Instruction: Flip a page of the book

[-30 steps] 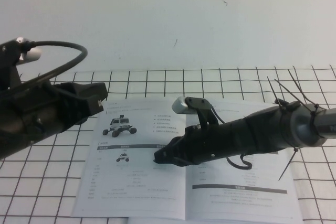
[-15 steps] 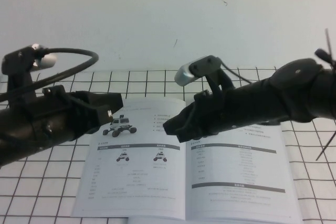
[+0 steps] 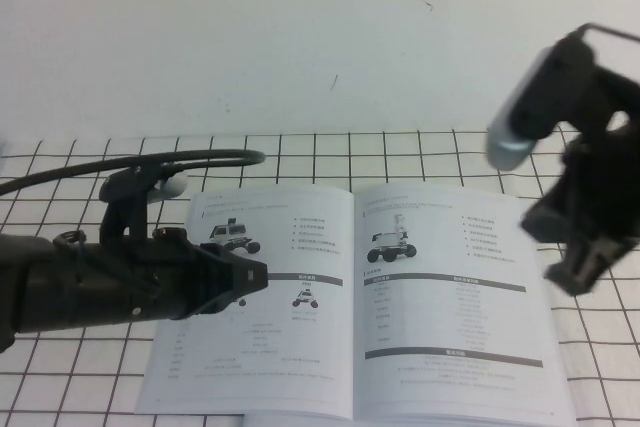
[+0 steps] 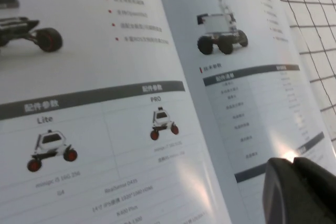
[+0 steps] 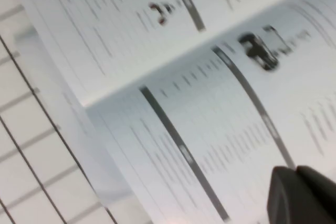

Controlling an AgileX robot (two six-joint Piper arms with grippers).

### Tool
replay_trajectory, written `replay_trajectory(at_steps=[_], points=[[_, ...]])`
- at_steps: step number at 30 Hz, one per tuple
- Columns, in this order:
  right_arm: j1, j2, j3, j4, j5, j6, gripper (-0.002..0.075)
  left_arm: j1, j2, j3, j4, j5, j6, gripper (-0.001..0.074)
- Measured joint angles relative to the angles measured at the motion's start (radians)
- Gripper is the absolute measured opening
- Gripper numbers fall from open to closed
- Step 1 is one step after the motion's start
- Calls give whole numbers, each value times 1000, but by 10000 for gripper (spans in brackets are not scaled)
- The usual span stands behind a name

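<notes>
Lifted clear to the right edge, right gripper (image 3: 585, 267), fingers pressed together; left gripper (image 3: 255, 279), jaw state unclear, reaching over left page (image 3: 255, 347) of open book (image 3: 455, 347) lying flat on grid table (image 3: 600, 347).

Two black arms are seen in the high view, each carrying a small silver-white capsule-shaped camera on a black bracket. A thick black cable is looped from the upper left of the frame towards the left gripper (image 3: 252, 279), whose tip is tapered and matte black. The right gripper (image 3: 575, 272), at the right edge, is built of blocky black parts.
</notes>
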Motion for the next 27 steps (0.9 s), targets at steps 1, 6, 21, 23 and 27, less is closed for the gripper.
replay_trajectory(at_steps=[1, 6, 21, 23, 27], points=[[0, -42, 0, -75, 42, 41, -1, 0, 0, 0, 12, 14, -2, -2], [0, -250, 0, -340, 192, 173, -1, 0, -28, 0, 62, 39, -28, -2], [0, -891, 261, -435, 202, 324, -1, 0, -409, 0, 72, 10, 34, -2], [0, -992, 356, -409, 130, 328, -1, 0, -481, 0, 72, 0, 83, -2], [0, -1163, 514, -366, -8, 348, -1, 0, -595, 1, 72, -38, 138, -2]])
